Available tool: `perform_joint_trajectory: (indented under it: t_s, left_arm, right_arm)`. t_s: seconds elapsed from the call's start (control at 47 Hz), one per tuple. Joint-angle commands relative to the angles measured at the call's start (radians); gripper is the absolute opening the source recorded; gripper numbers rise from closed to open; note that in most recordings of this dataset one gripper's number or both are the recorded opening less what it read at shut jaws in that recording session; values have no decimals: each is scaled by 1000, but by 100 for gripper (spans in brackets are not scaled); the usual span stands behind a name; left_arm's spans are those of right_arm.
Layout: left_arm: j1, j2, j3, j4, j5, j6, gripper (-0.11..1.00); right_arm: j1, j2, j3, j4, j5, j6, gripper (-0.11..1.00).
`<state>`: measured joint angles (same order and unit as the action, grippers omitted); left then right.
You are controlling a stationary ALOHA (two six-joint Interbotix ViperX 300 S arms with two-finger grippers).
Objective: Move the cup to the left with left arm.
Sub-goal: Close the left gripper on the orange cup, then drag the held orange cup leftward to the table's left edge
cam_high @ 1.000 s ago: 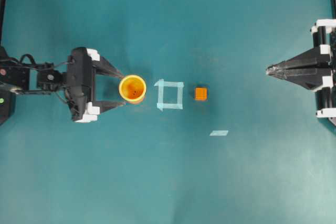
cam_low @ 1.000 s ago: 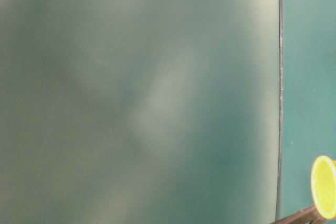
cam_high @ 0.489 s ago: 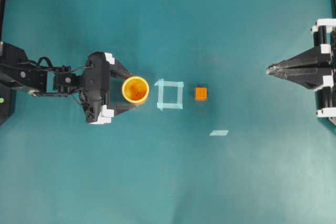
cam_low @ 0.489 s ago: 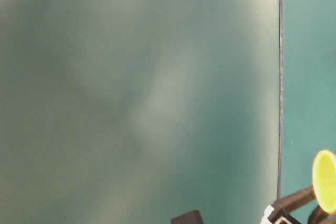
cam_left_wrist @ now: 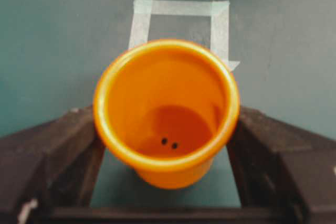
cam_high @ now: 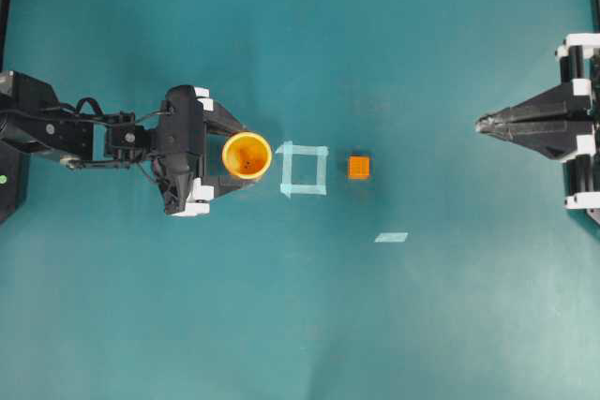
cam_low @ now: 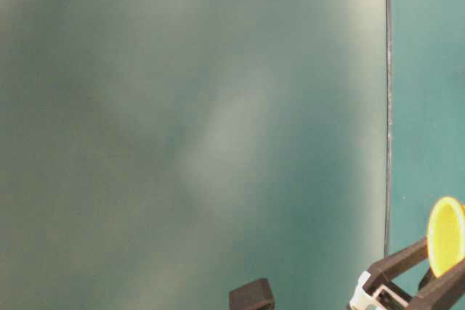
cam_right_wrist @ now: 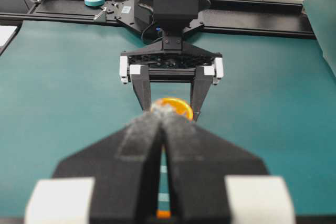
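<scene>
the cup (cam_high: 247, 155) stands upright on the teal table (cam_high: 309, 316), left of centre in the overhead view, just left of the tape square (cam_high: 304, 169) and apart from it; its mouth faces up, the inside darker orange with two small dark dots at the bottom in the left wrist view (cam_left_wrist: 167, 109); the left gripper (cam_high: 234, 155) reaches in from the left with its jaws spread and one finger on each side of the cup; in the left wrist view the fingers (cam_left_wrist: 58, 145) sit close against the cup wall on both sides, but firm contact cannot be confirmed, so whether it is gripping cannot be told; in the table-level view the cup (cam_low: 445, 236) shows between the two dark fingers (cam_low: 396, 260); an orange cube (cam_high: 358, 168) lies just right of the square, not touching it; a loose tape strip (cam_high: 391, 237) lies further right and nearer the lower edge of the overhead view; the right gripper (cam_high: 483, 124) rests at the far right, well apart from everything, its jaws pressed together on nothing; the right wrist view looks along those joined fingers (cam_right_wrist: 142, 145) toward the cup (cam_right_wrist: 173, 107) and the left gripper (cam_right_wrist: 169, 109) beyond.
</scene>
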<state>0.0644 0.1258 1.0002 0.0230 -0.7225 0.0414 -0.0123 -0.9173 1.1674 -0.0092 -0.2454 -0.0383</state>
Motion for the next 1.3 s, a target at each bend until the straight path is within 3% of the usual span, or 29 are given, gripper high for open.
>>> perform_joint_trajectory:
  t_s: [0.0, 0.17, 0.532, 1.277]
  left_arm:
    - [2, -11, -14, 3, -14, 2, 69]
    - [2, -14, -14, 3, -12, 0, 63]
    - [-2, -44, -3, 3, -14, 0, 63]
    - [-9, -262, 225, 0, -21, -11, 63]
  right_arm:
    - [-2, 2, -31, 0, -3, 0, -1]
    - [-2, 2, -31, -2, 3, 0, -1]
    - [-2, 2, -34, 0, 23, 2, -1]
    - [-2, -2, -41, 2, 26, 15, -1]
